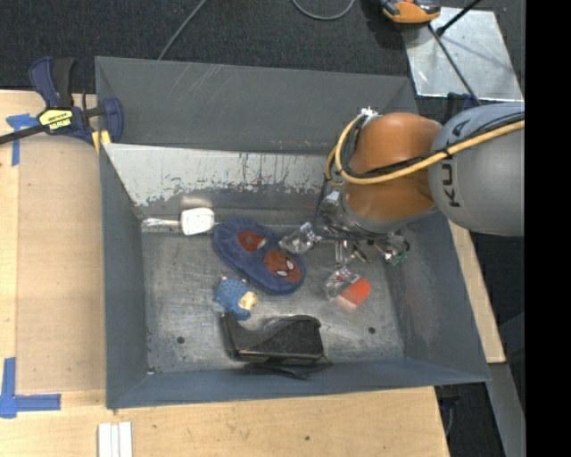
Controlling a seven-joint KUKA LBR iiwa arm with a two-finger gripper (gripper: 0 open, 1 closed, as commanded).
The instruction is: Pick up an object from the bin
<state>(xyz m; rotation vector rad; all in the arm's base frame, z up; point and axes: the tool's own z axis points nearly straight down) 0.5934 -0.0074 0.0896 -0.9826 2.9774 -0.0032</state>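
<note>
The claw (pixel 343 259) is spread open; it hangs under the orange wrist cover (pixel 393 170) toward 3 o'clock in the bin (pixel 268 107), with a small red-and-clear thing (pixel 350 291) just beside it at its 6 o'clock and a blue slipper (pixel 259 254) bearing red Spider-Man faces at its 9 o'clock. The letters "KU" can be read on the silver arm (pixel 482 178). The bin's grey metal floor is scuffed, its wall at 12 o'clock is streaked with dark drips, and dark carpet (pixel 223 27) lies beyond.
</note>
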